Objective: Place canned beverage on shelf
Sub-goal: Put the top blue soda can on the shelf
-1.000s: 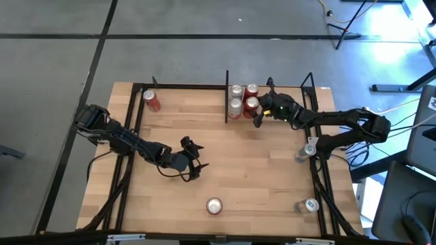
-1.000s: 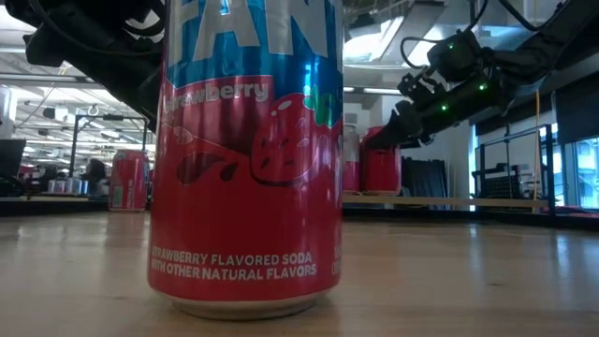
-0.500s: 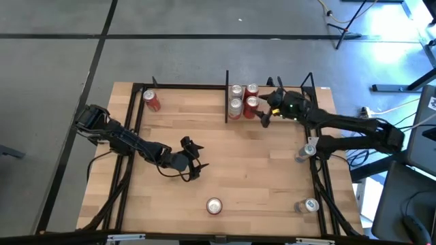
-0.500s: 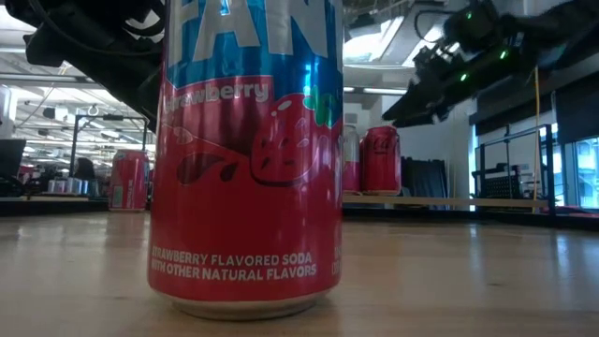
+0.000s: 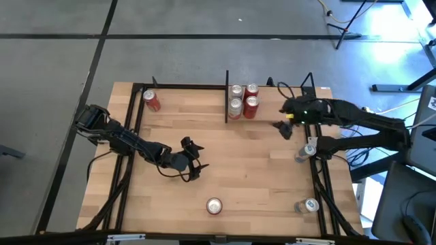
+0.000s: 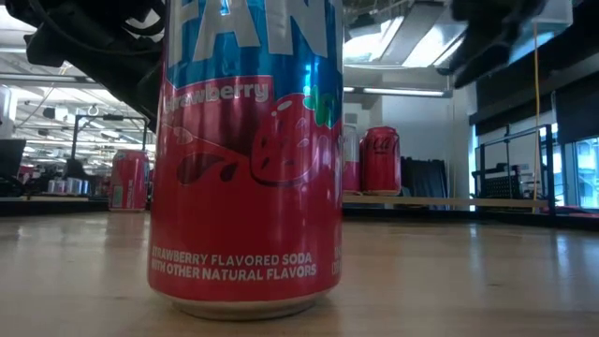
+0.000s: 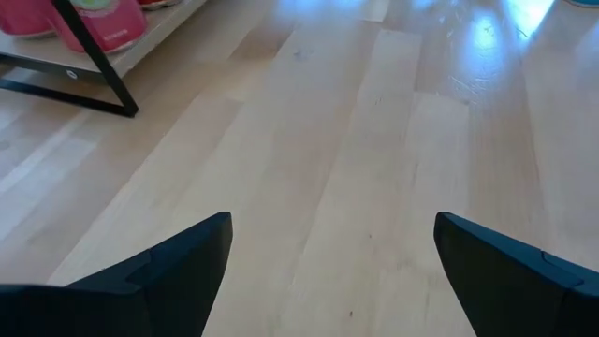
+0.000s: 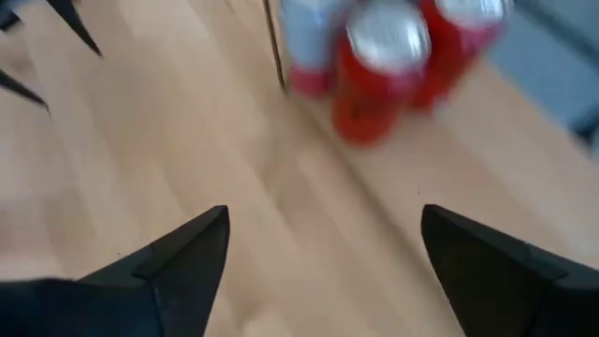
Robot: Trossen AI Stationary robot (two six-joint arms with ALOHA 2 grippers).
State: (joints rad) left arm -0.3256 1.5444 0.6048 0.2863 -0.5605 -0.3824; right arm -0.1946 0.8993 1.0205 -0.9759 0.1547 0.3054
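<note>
- At the tabletop's (image 5: 225, 163) far edge, the shelf (image 5: 272, 103) holds four cans (image 5: 243, 101) bunched tight against its dark divider (image 5: 226, 95); two are red, two have silver sides.
- Right hand (image 5: 281, 128) hangs over the tabletop just in front of the shelf, beside the cans but apart from them, fingers spread wide with nothing between them.
- From the right wrist view, the bunched cans (image 8: 388, 56) sit beyond the spread fingers (image 8: 178, 267), blurred.
- Left hand (image 5: 191, 158) hovers over the middle of the tabletop, well apart from every can, fingers wide open and empty.
- From the left wrist view, only bare wood shows between its fingers (image 7: 187, 262); a black frame foot (image 7: 89, 75) and pink cans stand off to one side.
- One red can (image 5: 151, 101) stands alone at the far left corner, inside the black frame.
- Another can (image 5: 214, 205) stands near the front edge; in the low view it fills the foreground, a strawberry soda (image 6: 248, 159).
- Two silver cans (image 5: 304, 151) stand along the right edge, one near the front corner (image 5: 307, 205).
</note>
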